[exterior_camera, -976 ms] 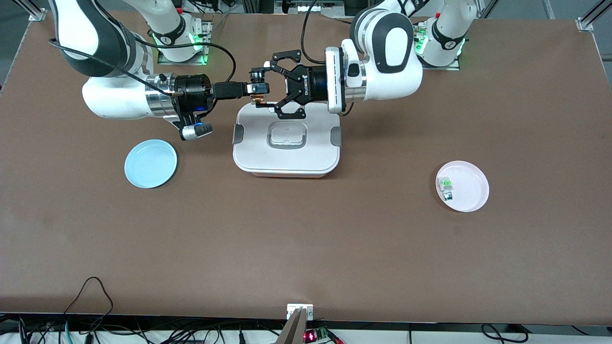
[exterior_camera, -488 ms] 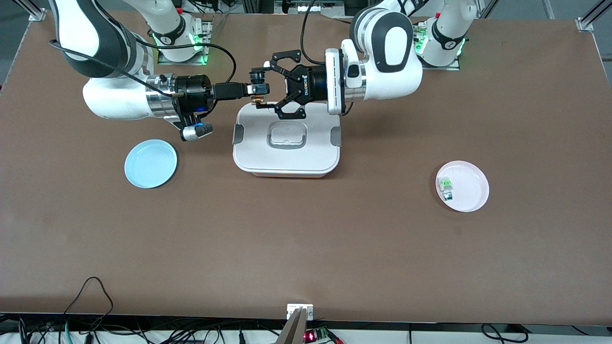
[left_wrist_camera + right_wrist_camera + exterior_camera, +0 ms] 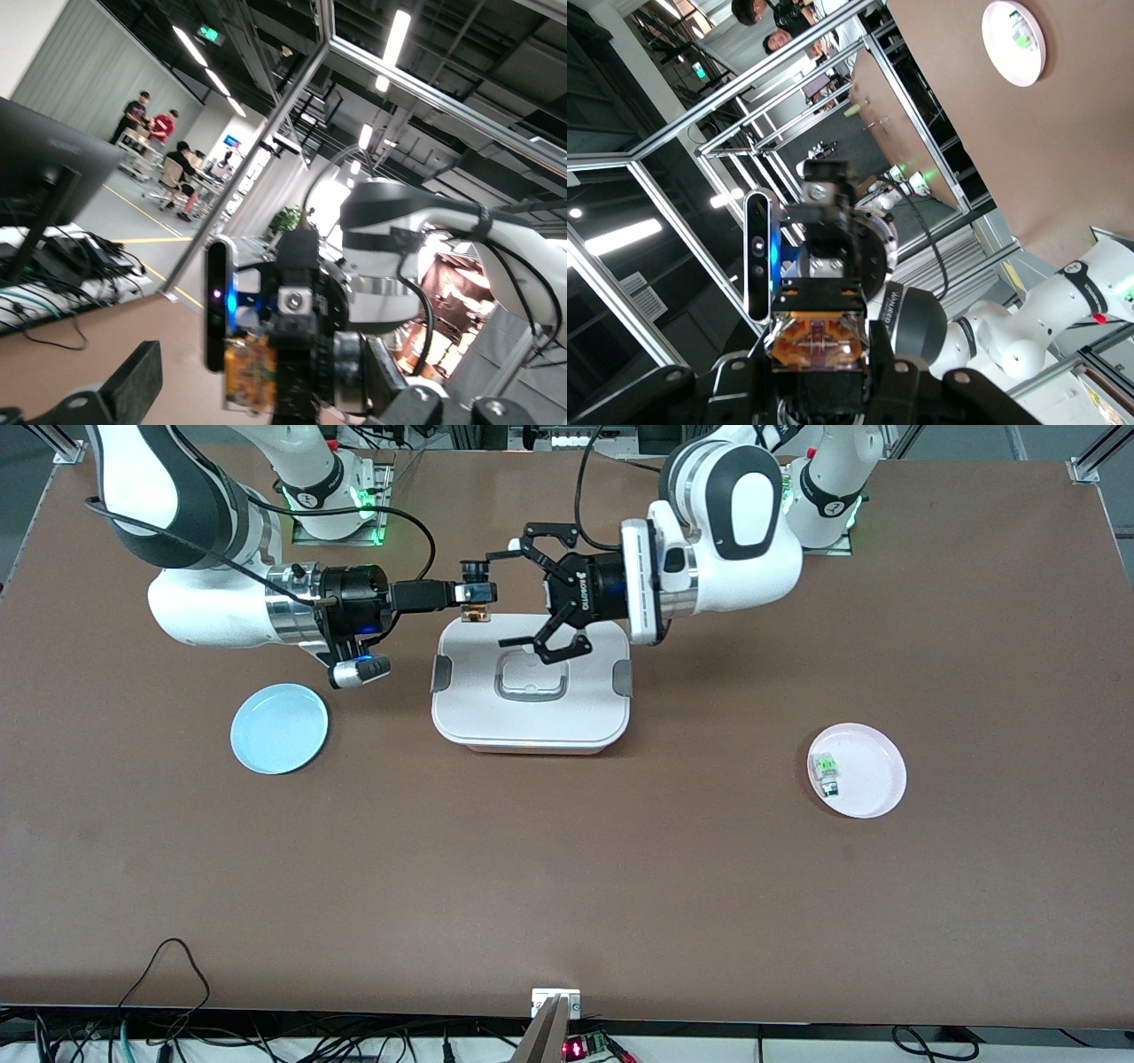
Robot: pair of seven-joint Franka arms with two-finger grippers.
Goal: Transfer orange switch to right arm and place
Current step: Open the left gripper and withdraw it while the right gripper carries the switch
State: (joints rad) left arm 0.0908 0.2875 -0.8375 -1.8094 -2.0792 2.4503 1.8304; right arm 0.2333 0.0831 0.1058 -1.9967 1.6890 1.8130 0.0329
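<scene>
Both grippers had met over the white box, but now the left gripper had spread wide and backed off. Only the right gripper pinched the orange switch, so the handover looked done; placing remained.

Right arm's gripper seen head-on, holding the orange switch

The right gripper clamps the orange switch at about six o'clock. The right arm curves away toward three o'clock. The left gripper's own black fingers stand spread apart at seven and five o'clock, clear of the switch.
</scene>
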